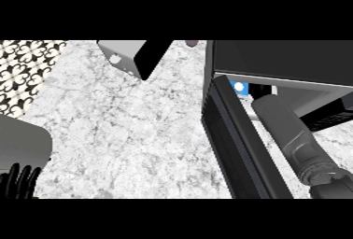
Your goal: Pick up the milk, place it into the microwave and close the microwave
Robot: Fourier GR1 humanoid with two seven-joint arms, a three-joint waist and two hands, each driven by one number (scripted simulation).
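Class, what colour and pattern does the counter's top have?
The counter's top is white-grey marbled stone with speckled veining, seen best in the head view.

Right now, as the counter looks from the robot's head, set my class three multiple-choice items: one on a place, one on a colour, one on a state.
1. Where does the right forearm reach?
A. Into the microwave
B. Onto a plate
C. Into a sink

2. What colour is the small thing inside the microwave's opening?
A. Red
B. Blue and white
C. Green

3. How is the microwave's door?
A. Shut
B. Open
C. Missing

Key:
1 A, the forearm's far end lies within the opening.
2 B, a blue patch with a white spot shows beside the forearm.
3 B, the door stands swung out toward the view's lower edge.
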